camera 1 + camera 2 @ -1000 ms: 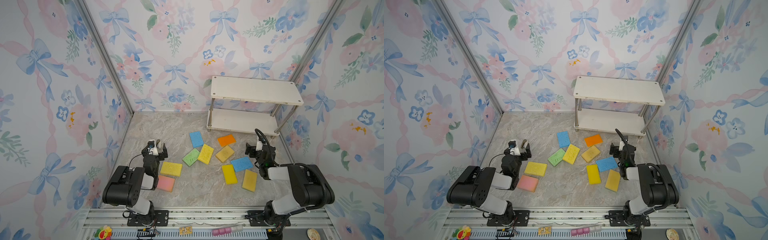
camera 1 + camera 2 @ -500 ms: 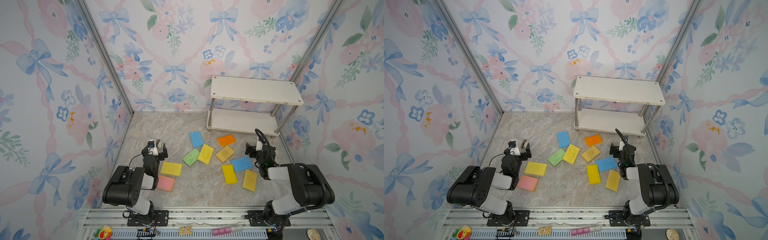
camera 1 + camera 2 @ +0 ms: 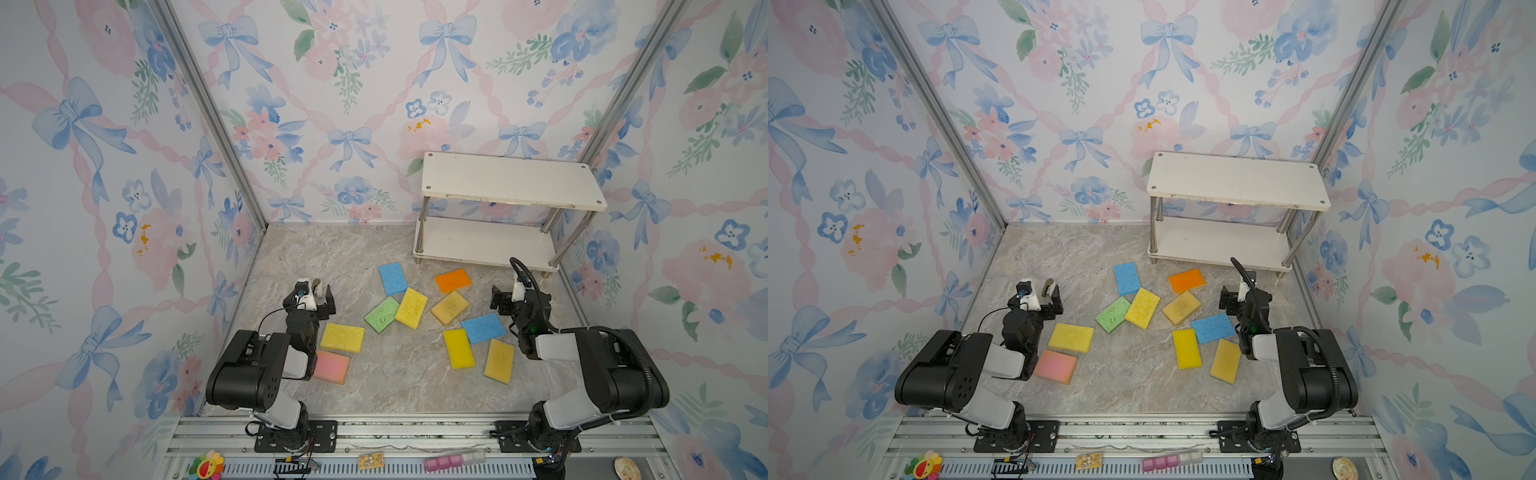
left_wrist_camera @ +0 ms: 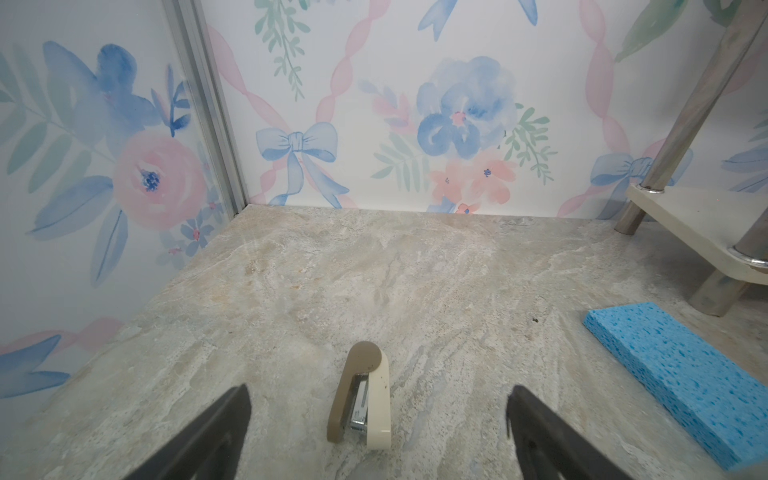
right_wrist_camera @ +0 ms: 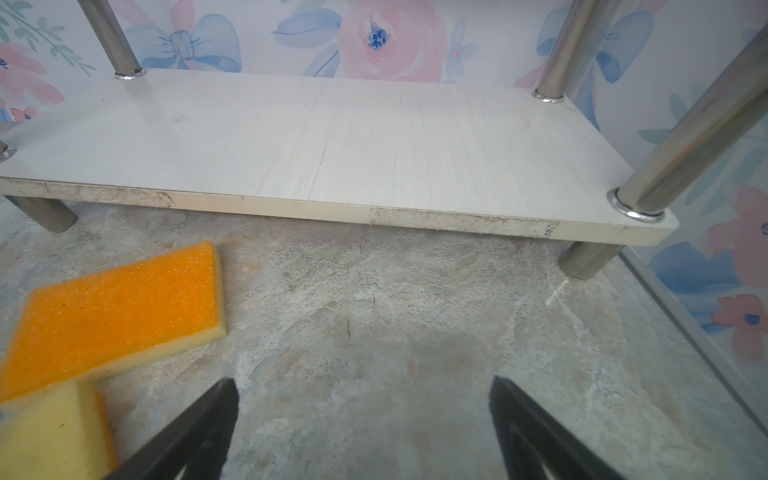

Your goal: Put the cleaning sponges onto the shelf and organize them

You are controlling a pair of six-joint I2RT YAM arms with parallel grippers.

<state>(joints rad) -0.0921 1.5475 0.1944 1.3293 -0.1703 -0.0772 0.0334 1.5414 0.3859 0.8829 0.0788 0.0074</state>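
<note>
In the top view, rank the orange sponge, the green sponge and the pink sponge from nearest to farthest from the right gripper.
1. orange sponge: just to the left of the right gripper in a top view.
2. green sponge: middle of the table.
3. pink sponge: far across on the left, towards the front.

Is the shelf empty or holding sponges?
Empty. Both top views show the shelf bare on top; the right wrist view shows its lower board bare.
</note>
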